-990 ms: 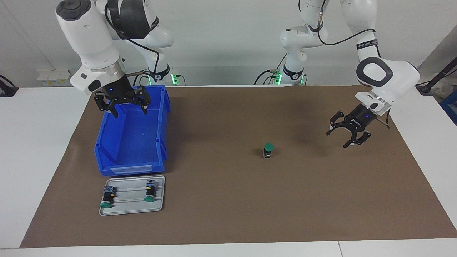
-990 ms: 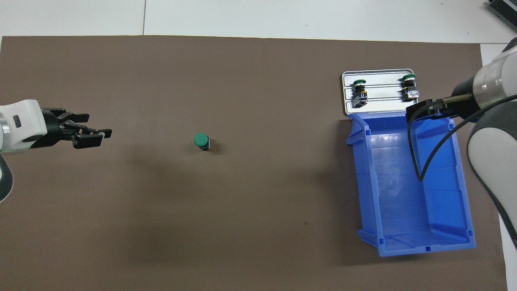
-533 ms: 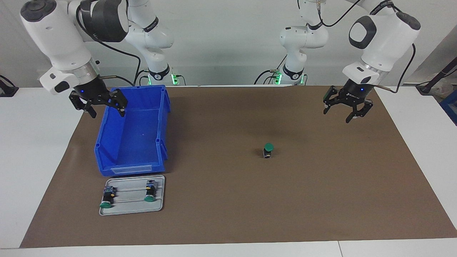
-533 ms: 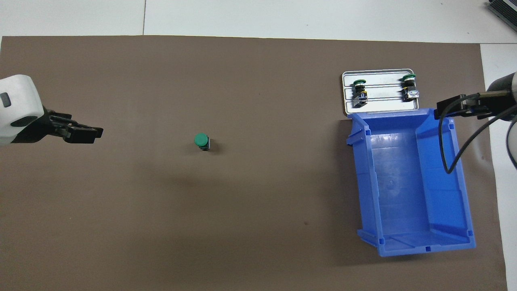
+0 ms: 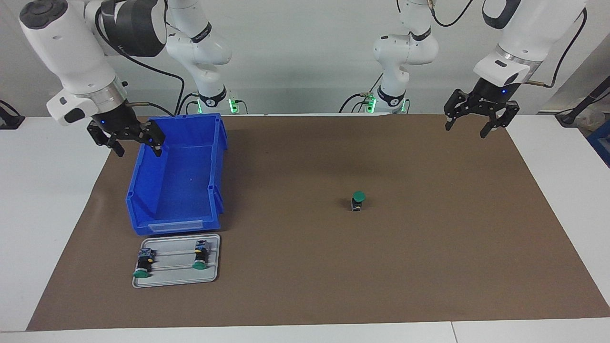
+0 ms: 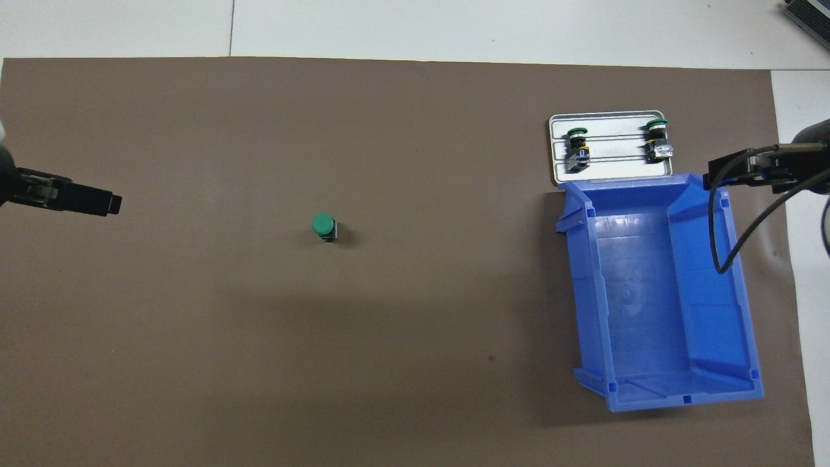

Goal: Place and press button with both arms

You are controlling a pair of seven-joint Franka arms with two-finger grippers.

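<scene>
My left gripper (image 5: 473, 126) hangs in the air over the brown mat (image 5: 305, 267) about midway between its robot-side and far edges, at the left arm's end of the surface; its fingers are spread wide and hold nothing. The button (image 5: 358, 200) stands upright on the mat, green cap up, toward that same end and well apart from both of my grippers. At the right arm's end sits a blue bin (image 5: 176, 190), with nothing showing inside it. Touching the bin's end farther from me is a grey tray (image 5: 175, 278) where two more buttons (image 5: 142, 265) lie on their sides. My right gripper (image 5: 127, 143) hovers over the bin's outer rim, fingers wide apart and empty.

The button looks already set in place, so I judge pressing comes next. To press well, I should come straight down on the centre of the cap, so the narrow body does not tip.
</scene>
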